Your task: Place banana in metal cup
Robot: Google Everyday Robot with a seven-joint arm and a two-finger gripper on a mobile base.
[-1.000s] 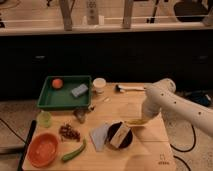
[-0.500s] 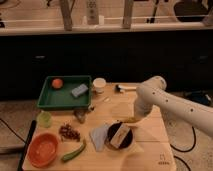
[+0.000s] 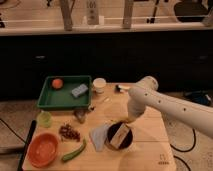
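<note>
Bench (image 3: 150, 150), light wood, viewed from its near edge.

Nearest, well left of the gripper and below it: orange bowl (image 3: 42, 149), upright. Just right of that bowl, a green pod-shaped vegetable (image 3: 74, 151) lying flat on a slant.

Directly below the gripper: dark bowl (image 3: 129, 144) with a tan block (image 3: 119, 136) lying in it. A pale cloth (image 3: 98, 137) lies against the bowl's left side.

Left of the gripper and a little nearer: loose heap of small dark-red pieces (image 3: 69, 132).

Gripper (image 3: 131, 119) at the end of the white arm (image 3: 165, 104), which comes in from the right and bends downward. It points down just past the far rim of the dark bowl. Clamped.

Banana (image 3: 126, 120): only a small yellow bit shows at the gripper's lower end, on its left side, by the bowl's far rim.

Metal cup (image 3: 80, 116): left of the gripper at about the same depth, well apart from it. Farther left, near the bench edge, a pale green cup (image 3: 45, 118).

Beyond and left of the gripper: green tray (image 3: 64, 101) holding an orange fruit (image 3: 57, 83) in its far-left corner and a blue sponge (image 3: 79, 90). White cup (image 3: 100, 85) just right of the tray.
</note>
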